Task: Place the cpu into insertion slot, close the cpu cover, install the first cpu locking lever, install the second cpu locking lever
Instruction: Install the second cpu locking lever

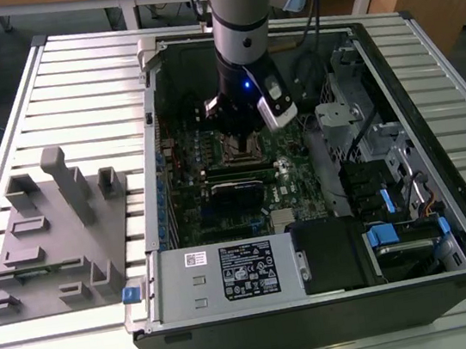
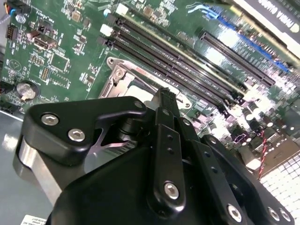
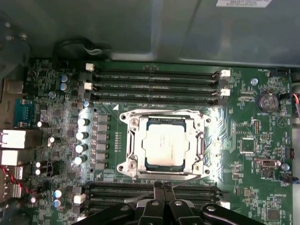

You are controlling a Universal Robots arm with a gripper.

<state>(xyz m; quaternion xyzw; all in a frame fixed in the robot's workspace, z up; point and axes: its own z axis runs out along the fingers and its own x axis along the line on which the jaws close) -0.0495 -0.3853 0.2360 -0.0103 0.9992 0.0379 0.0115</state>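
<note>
In the first wrist view the cpu [image 3: 164, 142], a flat square chip with a dull grey top, lies in the insertion slot [image 3: 146, 162] on the green board. The silver cpu cover [image 3: 161, 116] lies flat around it, and the chip shows through its window. Thin wire levers run along two sides of the socket. My gripper [image 3: 159, 188] hovers at one edge of the socket, its black fingers together with nothing between them. The second wrist view has the fingertip [image 2: 164, 96] just above a corner of the cover [image 2: 123, 77]. From the exterior view, the gripper [image 1: 240, 132] hangs low inside the open case, over the socket [image 1: 244, 147].
Long black memory slots [image 3: 154, 86] flank the socket on both sides. A row of capacitors [image 3: 82, 140] stands beside it. The case walls [image 1: 151, 177], a power supply box [image 1: 230, 275] and drive bays [image 1: 393, 204] close in. A grey fixture [image 1: 55, 238] lies on the slatted table at the exterior view's left.
</note>
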